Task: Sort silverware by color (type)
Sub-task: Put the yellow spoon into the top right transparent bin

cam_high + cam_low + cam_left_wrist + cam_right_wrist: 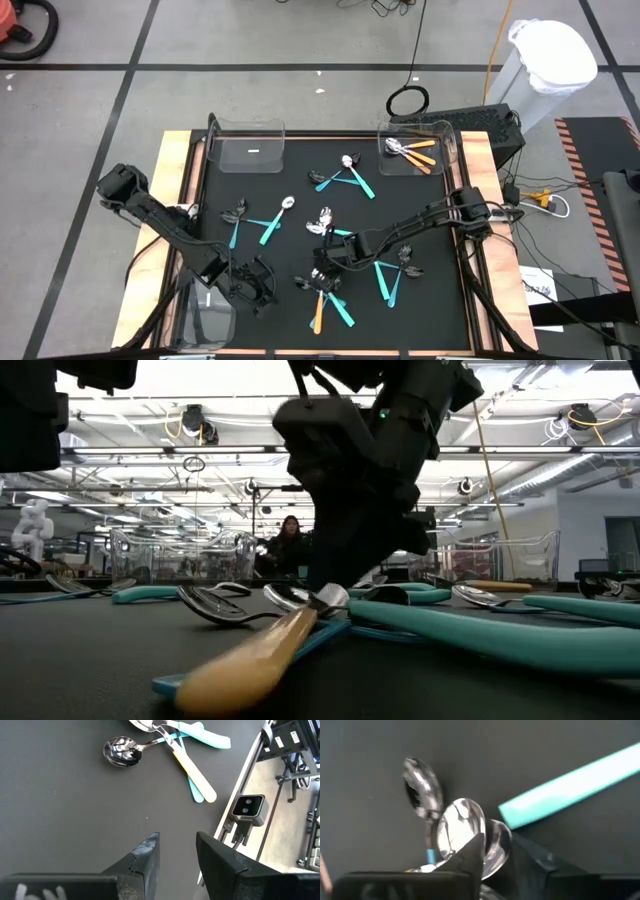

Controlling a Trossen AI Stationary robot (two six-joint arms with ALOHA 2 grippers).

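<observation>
Teal-handled and orange-yellow-handled silverware lies scattered on the black mat (280, 180). A small pile sits near the front middle, with an orange-yellow handle (318, 315) and teal handles (340, 312). My right gripper (322, 272) is down at this pile, fingers close around a shiny spoon head (497, 845). Two more silver heads (422, 787) and a teal handle (570, 785) lie just beyond. My left gripper (177, 842) hangs open over bare mat at the front left (255, 285), with nothing between its fingers. My right gripper has a silver spoon head (499, 837) between its two fingers (472, 852), coming slanting down from the table's right side. The head rests in the pile on the mat. The fingers hide the contact itself and the colour of its handle.
A clear bin (415, 150) at the far right holds orange-handled pieces. Another clear bin (250, 150) stands at the far left, a third (205, 312) at the near left corner. More teal silverware (350, 178) lies mid-mat. Wooden borders (480, 200) frame the mat.
</observation>
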